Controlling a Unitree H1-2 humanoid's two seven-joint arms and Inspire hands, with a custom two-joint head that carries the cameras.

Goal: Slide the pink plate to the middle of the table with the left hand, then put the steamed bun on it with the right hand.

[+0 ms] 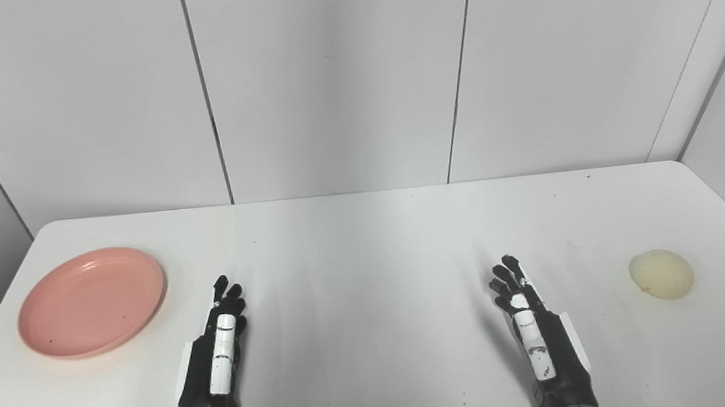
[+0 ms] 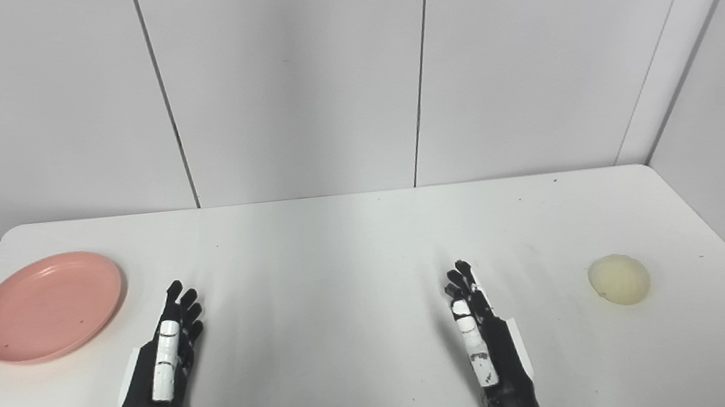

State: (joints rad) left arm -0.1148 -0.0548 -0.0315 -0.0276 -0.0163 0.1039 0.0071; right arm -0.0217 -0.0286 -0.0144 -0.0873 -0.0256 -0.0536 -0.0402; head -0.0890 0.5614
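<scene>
Left eye view: pink plate (image 1: 91, 302) at the far left of the white bench (image 1: 367, 243), empty, flat. Steamed bun (image 1: 661, 274) well apart at the right side. Left robot hand (image 1: 217, 360) just right of the plate, not touching, fingers straight and apart, holding nothing. Right robot hand (image 1: 538, 333) left of the bun, likewise spread and empty.

Right eye view: same layout, shifted leftward. Plate (image 2: 48, 307) near the left edge, bun (image 2: 619, 279) at right, both robot hands (image 2: 161, 369) (image 2: 488, 345) between them, palms unoccupied, near the bench's front.
</scene>
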